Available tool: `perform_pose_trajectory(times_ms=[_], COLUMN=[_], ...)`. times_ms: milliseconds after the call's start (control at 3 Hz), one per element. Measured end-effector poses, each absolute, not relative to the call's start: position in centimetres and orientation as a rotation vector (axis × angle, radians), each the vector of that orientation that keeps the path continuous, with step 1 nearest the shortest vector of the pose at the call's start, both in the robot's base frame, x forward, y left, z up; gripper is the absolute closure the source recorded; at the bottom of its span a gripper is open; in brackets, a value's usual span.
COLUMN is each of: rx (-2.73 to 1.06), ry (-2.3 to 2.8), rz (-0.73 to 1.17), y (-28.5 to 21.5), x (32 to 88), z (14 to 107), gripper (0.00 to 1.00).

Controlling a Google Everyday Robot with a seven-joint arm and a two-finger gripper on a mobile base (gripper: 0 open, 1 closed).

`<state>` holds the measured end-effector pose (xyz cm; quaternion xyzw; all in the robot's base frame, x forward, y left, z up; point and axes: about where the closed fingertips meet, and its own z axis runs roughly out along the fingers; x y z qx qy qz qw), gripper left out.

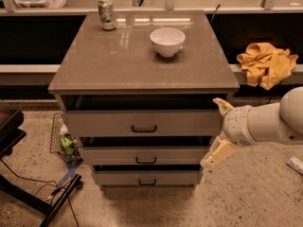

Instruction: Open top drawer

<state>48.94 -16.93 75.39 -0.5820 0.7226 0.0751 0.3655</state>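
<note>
The top drawer is the widest of three grey-taupe drawers in a cabinet at centre. Its front stands a little out from the cabinet, with a dark gap above it, and it carries a small black bar handle. My gripper is at the drawer front's right end, on a white arm coming in from the right. Its cream fingers are spread apart, one fingertip by the drawer's top right corner and the other beside the middle drawer. It holds nothing.
On the cabinet top stand a white bowl and a drinks can. The bottom drawer is also slightly out. A yellow cloth lies on a ledge at right. A wire basket and black stand legs are on the floor at left.
</note>
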Motion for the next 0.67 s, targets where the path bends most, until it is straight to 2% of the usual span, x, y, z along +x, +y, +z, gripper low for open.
perform_pose_trajectory(times_ms=[333,667], rx=[-1.576,-1.586], ry=[1.878,1.875], rz=[0.199,0.201], y=[-15.40,-15.11], x=[53.33,53.45], z=[69.84,69.67], gripper=[0.00,0.00])
